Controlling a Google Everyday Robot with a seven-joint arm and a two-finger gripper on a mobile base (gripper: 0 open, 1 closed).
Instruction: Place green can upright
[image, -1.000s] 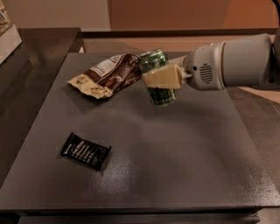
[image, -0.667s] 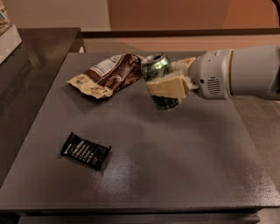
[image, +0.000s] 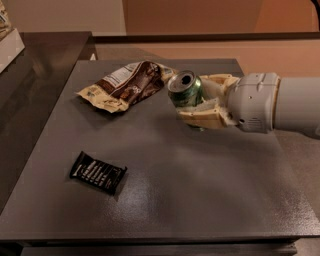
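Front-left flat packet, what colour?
Packet: black with pale print, camera view. Tool grips green can at right.

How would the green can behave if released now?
The can, held tilted in the gripper over the far part of the table, would probably tip and roll on its round side. Its top looks open, so it may be empty, light and easily dented.

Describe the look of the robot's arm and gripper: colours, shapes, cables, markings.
The gripper, over the table's back right, has two cream, blocky fingers. Behind it sits a rounded pale grey wrist housing, then a smooth white cylindrical arm. No cables or markings show.
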